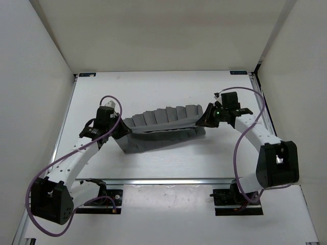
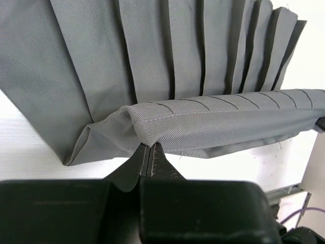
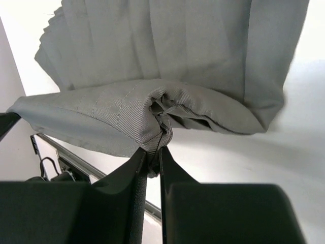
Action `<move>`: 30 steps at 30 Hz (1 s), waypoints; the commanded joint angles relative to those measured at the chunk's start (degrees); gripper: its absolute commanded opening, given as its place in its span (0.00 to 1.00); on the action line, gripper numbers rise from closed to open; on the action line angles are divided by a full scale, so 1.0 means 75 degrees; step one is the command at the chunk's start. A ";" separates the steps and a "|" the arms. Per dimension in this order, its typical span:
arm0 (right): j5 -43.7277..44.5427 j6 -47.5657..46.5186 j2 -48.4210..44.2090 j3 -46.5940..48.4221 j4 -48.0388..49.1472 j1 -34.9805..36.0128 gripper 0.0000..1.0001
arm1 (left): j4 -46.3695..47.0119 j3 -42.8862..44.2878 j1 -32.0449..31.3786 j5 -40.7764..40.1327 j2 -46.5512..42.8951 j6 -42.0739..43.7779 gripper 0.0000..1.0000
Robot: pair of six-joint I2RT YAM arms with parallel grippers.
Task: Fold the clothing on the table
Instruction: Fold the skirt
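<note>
So the grey pleated skirt (image 1: 162, 127) is sitting around the middle of the top view on the white table (image 1: 153, 92), stretched sideways between the two arms. The left gripper (image 1: 121, 131) is at the skirt's left end, and its wrist view shows the black fingers (image 2: 163, 163) squeezed basically flat together, pinching the edge of the cloth right at the corner of the waistband (image 2: 228, 109). The right gripper (image 1: 207, 118) is at the other end, and its jaws are only a narrow gap apart with a scrunched-up wad of the same fabric jammed between them, so it's clamped on too. The waistband runs as a pulled-straight strip from one gripper to the other, lying across the pleats (image 2: 177, 46), which fan out toward the top of the frame. A bit more grey cloth sticks out below the strip, toward the aluminium rail (image 1: 168, 181) near the bottom.
</note>
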 commanded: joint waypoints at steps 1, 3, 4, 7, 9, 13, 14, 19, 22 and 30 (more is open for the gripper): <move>0.0251 -0.0307 0.0608 0.0648 0.0487 -0.0113 0.00 | -0.0355 0.0054 0.0160 -0.0876 -0.0008 0.0082 0.00; 0.0088 -0.0354 0.0948 0.0929 0.0523 -0.0089 0.00 | -0.0390 0.0088 0.0229 -0.0876 0.0086 0.0093 0.00; 0.0110 -0.0389 0.1158 0.1012 0.0558 -0.0055 0.00 | -0.0356 0.0053 0.0300 -0.0876 0.0110 0.0081 0.00; -0.0100 -0.0390 0.1732 0.1538 0.0932 -0.0031 0.00 | -0.0216 -0.0087 0.0441 -0.1308 0.0309 0.0047 0.00; -0.0427 -0.0273 0.2212 0.1924 0.1294 -0.0043 0.02 | -0.0064 -0.0006 0.0535 -0.1519 0.0590 -0.0070 0.00; -0.0663 -0.0085 0.3559 0.3188 0.1951 -0.0008 0.29 | 0.0615 0.0088 0.0943 -0.1639 0.1502 -0.0234 0.41; -0.0593 0.0008 0.3853 0.3540 0.2045 0.0016 0.34 | 0.0745 0.0146 0.1049 -0.1556 0.1690 -0.0282 0.46; -0.0442 0.0115 0.3834 0.3979 0.2876 0.0179 0.45 | 0.0689 0.1222 0.1179 -0.1684 0.1915 -0.0540 0.58; -0.0020 -0.0177 0.3026 0.3346 0.3394 0.0262 0.50 | 0.0489 0.1436 0.0934 -0.2046 0.1634 -0.0294 0.58; 0.1154 -0.1092 0.2308 0.2535 0.1861 0.0356 0.23 | 0.1213 -0.0684 -0.0179 -0.1580 0.0521 -0.0738 0.00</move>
